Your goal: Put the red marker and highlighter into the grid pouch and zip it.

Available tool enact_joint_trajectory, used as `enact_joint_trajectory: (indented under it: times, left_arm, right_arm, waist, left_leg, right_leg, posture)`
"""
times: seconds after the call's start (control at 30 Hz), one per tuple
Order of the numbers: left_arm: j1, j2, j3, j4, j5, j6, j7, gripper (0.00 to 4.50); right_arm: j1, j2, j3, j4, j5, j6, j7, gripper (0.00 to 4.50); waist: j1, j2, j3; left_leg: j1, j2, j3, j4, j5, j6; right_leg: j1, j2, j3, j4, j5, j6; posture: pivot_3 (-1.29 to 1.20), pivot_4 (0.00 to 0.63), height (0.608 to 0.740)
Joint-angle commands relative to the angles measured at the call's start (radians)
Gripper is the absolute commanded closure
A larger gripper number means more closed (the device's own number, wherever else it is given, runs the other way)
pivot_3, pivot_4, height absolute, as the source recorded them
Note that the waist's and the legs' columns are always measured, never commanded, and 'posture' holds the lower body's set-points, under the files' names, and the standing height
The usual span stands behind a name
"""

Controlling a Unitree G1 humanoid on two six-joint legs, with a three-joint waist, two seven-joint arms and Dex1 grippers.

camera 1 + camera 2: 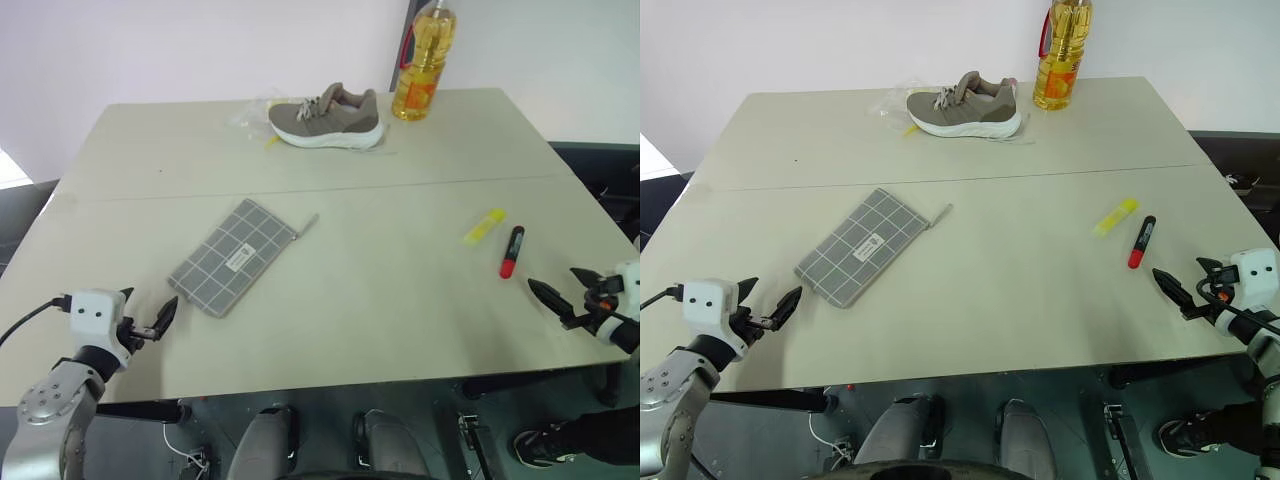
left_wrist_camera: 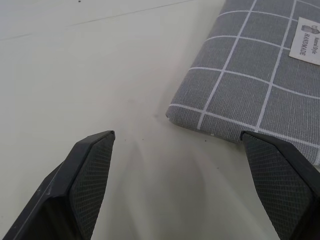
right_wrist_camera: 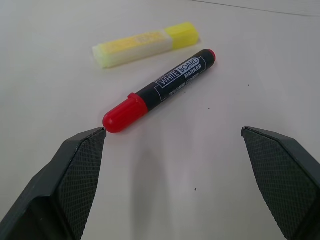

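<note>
The grid pouch (image 1: 232,255) lies flat on the table's left half, its zip pull (image 1: 308,225) pointing to the far right. My left gripper (image 1: 148,308) stands open just short of the pouch's near corner (image 2: 200,112), holding nothing. On the right side rest the yellow highlighter (image 1: 484,226) and, beside it, the red marker (image 1: 512,251), with a red cap and a black body. My right gripper (image 1: 555,280) hovers open near the table's right edge. The marker (image 3: 160,90) lies just beyond its fingertips, with the highlighter (image 3: 145,44) behind it.
A grey-brown sneaker (image 1: 328,118) sits at the back centre on crinkled clear plastic (image 1: 250,112). A bottle of yellow oil (image 1: 424,62) stands at the back right. A seam (image 1: 400,185) crosses the beige table (image 1: 380,310).
</note>
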Motion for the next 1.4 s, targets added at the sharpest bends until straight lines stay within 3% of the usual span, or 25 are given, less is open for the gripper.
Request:
enact_joint_trajectory:
  times: [0.03, 0.53, 0.97, 1.0, 1.03, 1.1, 1.3, 1.4]
  left_arm:
    - [-0.004, 0.009, 0.020, -0.022, -0.005, -0.019, -0.005, 0.23]
    - [-0.006, -0.007, 0.023, -0.020, 0.009, -0.046, 0.019, 0.23]
    - [0.026, -0.009, 0.004, 0.002, 0.111, -0.183, 0.034, 0.23]
    - [0.034, -0.002, -0.003, 0.005, 0.130, -0.197, 0.030, 0.00]
    - [0.041, -0.001, -0.006, 0.006, 0.142, -0.207, 0.029, 0.00]
    - [0.051, 0.003, -0.002, 0.009, 0.163, -0.226, 0.034, 0.00]
    - [0.080, 0.031, -0.009, 0.027, 0.204, -0.290, 0.006, 0.00]
    - [0.087, 0.060, -0.031, 0.048, 0.264, -0.334, -0.001, 0.00]
  right_arm:
    - [-0.001, -0.006, -0.009, -0.022, 0.003, -0.016, -0.005, 0.00]
    - [-0.104, -0.011, 0.072, -0.040, 0.008, -0.004, -0.002, 0.00]
    - [-0.431, 0.145, 0.409, -0.289, 0.002, 0.182, -0.054, 0.00]
    - [-0.458, 0.161, 0.449, -0.285, -0.023, 0.178, -0.059, 0.39]
    - [-0.495, 0.186, 0.498, -0.269, -0.053, 0.182, -0.069, 0.52]
    - [-0.602, 0.278, 0.613, -0.206, -0.118, 0.183, -0.098, 1.34]
    - [-0.760, 0.434, 0.740, -0.045, -0.215, 0.157, -0.121, 4.33]
    - [-0.808, 0.502, 0.786, 0.077, -0.277, 0.102, -0.157, 4.43]
  waist:
    - [0.000, 0.000, 0.000]
    - [0.000, 0.000, 0.000]
    - [-0.001, 0.000, 0.000]
    - [-0.001, 0.000, 0.000]
    - [-0.002, 0.000, 0.000]
    - [-0.009, 0.000, 0.000]
    - [-0.007, 0.000, 0.000]
    - [-0.003, -0.002, -0.001]
  left_leg:
    - [0.000, 0.000, 0.000, 0.000, 0.000, 0.000]
    - [0.000, 0.000, 0.000, 0.001, 0.000, 0.001]
    - [0.000, 0.000, 0.000, 0.001, 0.000, 0.001]
    - [0.000, 0.000, 0.000, 0.001, 0.000, 0.001]
    - [0.000, 0.000, 0.000, 0.001, 0.000, 0.001]
    - [0.000, 0.000, 0.000, 0.001, 0.000, 0.001]
    - [0.000, 0.000, 0.000, 0.000, -0.001, -0.001]
    - [0.000, 0.000, 0.000, 0.001, -0.002, -0.002]
  right_leg:
    - [0.000, 0.000, 0.000, 0.000, 0.000, 0.000]
    - [0.000, 0.000, 0.000, 0.000, 0.000, 0.000]
    - [-0.001, -0.001, -0.001, 0.001, 0.001, -0.001]
    - [-0.001, -0.001, -0.001, 0.001, 0.001, -0.001]
    - [-0.001, -0.001, -0.001, 0.001, 0.001, -0.001]
    - [-0.002, -0.001, -0.001, 0.000, 0.001, -0.001]
    - [-0.006, -0.001, -0.001, 0.005, 0.002, -0.003]
    - [-0.006, -0.002, -0.001, 0.007, 0.002, -0.003]
  posture:
    - [0.00, 0.150, 0.731]
    - [0.00, 0.150, 0.731]
    - [0.00, 0.150, 0.731]
    - [0.00, 0.150, 0.731]
    - [0.00, 0.150, 0.731]
    - [0.00, 0.150, 0.731]
    - [0.00, 0.150, 0.731]
    - [0.00, 0.150, 0.731]
